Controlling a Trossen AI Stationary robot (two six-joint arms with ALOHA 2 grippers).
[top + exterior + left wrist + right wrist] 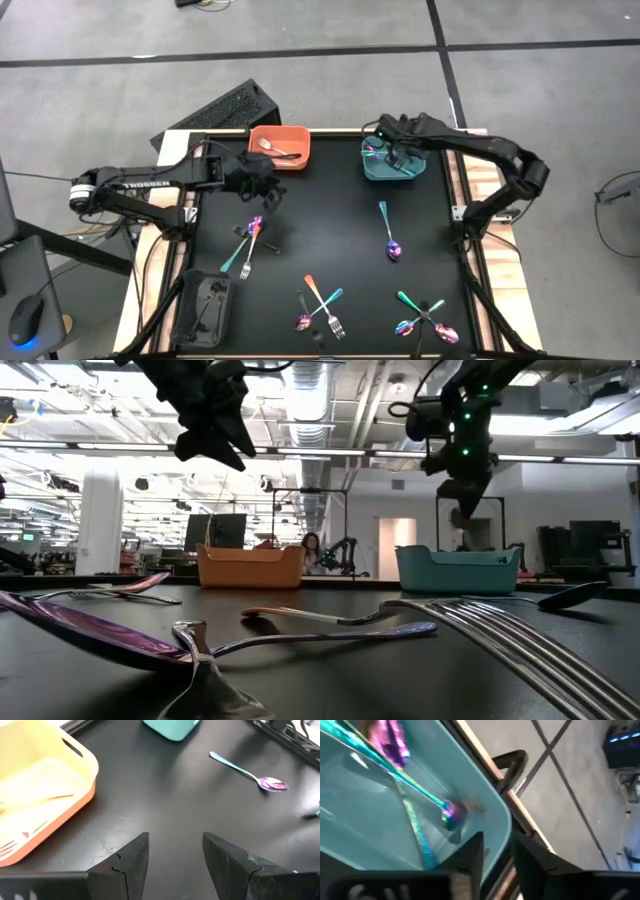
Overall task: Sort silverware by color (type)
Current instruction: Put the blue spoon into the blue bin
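My left gripper (262, 186) (175, 855) hovers open and empty above the black table, just on the near side of the orange bin (280, 147), where a silver fork (272, 150) lies. My right gripper (385, 150) (497, 852) hangs open above the teal bin (392, 162) (380, 820), over its rim. Iridescent pieces (415, 795) lie inside that bin. More silverware lies flat on the table: a crossed trio (250, 240), a lone iridescent spoon (388, 232) (250, 772), and two crossed clusters (320, 310) (425, 318) near the front edge.
A black bin (205, 305) sits at the table's near left corner with dark pieces inside. A black keyboard-like object (225, 110) lies beyond the far left corner. The middle of the table (320, 220) is bare. In the low view a fork (500, 640) and spoon (120, 635) lie close to the camera.
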